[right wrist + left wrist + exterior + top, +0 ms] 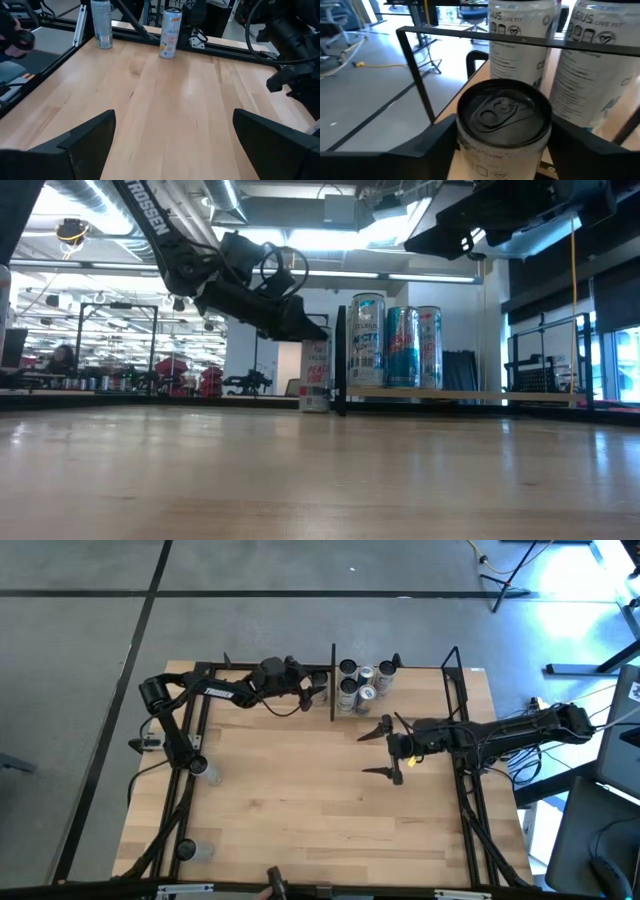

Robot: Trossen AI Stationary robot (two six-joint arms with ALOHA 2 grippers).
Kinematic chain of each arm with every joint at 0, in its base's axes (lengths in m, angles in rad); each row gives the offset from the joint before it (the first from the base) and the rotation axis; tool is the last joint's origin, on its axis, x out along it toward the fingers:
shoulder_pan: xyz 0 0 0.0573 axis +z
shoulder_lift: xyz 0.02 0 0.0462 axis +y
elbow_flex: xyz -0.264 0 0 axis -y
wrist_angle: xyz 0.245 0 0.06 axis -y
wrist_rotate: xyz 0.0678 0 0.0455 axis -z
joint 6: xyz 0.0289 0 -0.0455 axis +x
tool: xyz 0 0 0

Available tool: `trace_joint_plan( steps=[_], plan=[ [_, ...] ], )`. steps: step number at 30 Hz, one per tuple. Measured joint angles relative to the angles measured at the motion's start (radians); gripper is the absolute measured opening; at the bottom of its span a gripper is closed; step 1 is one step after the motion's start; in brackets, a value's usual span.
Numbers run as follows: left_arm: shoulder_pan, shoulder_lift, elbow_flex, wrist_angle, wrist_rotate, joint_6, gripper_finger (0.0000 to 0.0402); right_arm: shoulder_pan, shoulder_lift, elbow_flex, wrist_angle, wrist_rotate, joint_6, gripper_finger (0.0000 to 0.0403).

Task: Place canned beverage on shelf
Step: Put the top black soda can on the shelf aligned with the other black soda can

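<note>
Light wooden tabletop [320, 480] fills the foreground; an open lab lies behind. The left gripper [318, 692] clamps a black-lidded can [503, 131] at the far edge, just beside the shelf [440, 680], where cans [390, 346] marked "LIVE FIT" stand. The right gripper [385, 752] hangs wide apart, empty, mid-table.

Two spare cans [197, 768] stand at the table's [320, 810] left edge.

White can [502, 125], black lid; light wooden shelf [460, 393].
</note>
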State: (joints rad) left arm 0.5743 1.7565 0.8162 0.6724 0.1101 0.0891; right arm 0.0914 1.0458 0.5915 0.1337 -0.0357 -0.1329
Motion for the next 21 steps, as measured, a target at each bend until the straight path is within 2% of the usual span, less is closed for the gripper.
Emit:
trace_joint_plan(
  steps=[3, 5, 9, 14, 19, 21],
  plan=[
    [-0.003, -0.001, 0.0, 0.0, 0.003, 0.0, 0.02, 0.001, 0.0, 0.0, -0.001, 0.016, -0.003, 0.0388],
    [-0.004, -0.002, 0.0, -0.004, 0.003, 0.003, 0.0185, 0.001, 0.0, 0.0, 0.0, 0.043, -0.003, 0.0388],
    [-0.028, -0.047, 0.0, -0.08, -0.015, 0.022, 0.0185, 0.0, 0.0, 0.0, -0.006, 0.055, -0.003, 0.0388],
    [-0.116, -0.218, -0.001, -0.293, -0.12, 0.052, 0.0185, 0.0, 0.0, 0.0, -0.009, 0.052, -0.002, 0.0388],
    [-0.26, -0.377, -0.001, -0.492, -0.174, 0.029, 0.0186, 0.0, 0.0, 0.0, -0.008, 0.078, 0.064, 0.0388],
    [-0.329, -0.41, -0.001, -0.503, -0.181, 0.015, 0.0188, 0.0, 0.0, 0.0, -0.005, 0.096, 0.098, 0.0388]
  ],
)
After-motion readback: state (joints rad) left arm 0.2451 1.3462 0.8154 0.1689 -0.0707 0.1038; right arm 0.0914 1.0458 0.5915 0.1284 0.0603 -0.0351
